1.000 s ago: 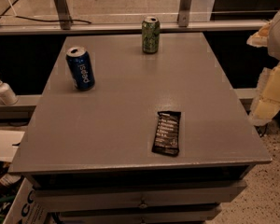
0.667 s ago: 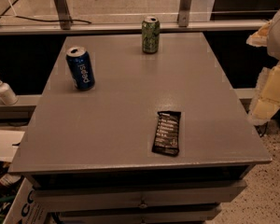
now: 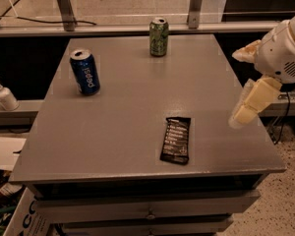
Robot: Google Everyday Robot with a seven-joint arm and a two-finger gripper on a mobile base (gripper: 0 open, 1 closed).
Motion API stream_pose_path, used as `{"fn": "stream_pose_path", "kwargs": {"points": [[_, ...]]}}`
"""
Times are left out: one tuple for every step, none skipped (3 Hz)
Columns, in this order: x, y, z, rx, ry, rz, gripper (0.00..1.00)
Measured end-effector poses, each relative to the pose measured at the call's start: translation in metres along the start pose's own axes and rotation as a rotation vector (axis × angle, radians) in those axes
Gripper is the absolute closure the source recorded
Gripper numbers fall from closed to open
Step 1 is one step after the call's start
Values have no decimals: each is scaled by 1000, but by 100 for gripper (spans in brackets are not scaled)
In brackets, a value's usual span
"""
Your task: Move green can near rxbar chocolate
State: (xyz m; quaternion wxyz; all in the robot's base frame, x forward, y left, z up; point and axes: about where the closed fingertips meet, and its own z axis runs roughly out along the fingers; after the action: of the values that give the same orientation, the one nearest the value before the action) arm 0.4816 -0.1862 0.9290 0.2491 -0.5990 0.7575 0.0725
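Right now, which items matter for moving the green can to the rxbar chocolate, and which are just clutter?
Job:
- green can, upright at the far edge of the table
- rxbar chocolate, flat near the front
- gripper, at the table's right edge, apart from both

Lying about:
- Pepsi can, upright at left
- pump bottle, off the table to the left

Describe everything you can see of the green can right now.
The green can stands upright at the far edge of the grey table. Green and yellow-green metal, dark markings, silver top. Only the tabletop touches it; the Pepsi can stands apart to its left, the rxbar chocolate lies near the front. The gripper hangs beside the table's right edge, well away.
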Motion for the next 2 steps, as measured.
{"fn": "stream_pose_path", "kwargs": {"points": [[-14, -13, 22, -34, -136, 25, 0], [-31, -33, 36, -56, -277, 66, 0]]}}
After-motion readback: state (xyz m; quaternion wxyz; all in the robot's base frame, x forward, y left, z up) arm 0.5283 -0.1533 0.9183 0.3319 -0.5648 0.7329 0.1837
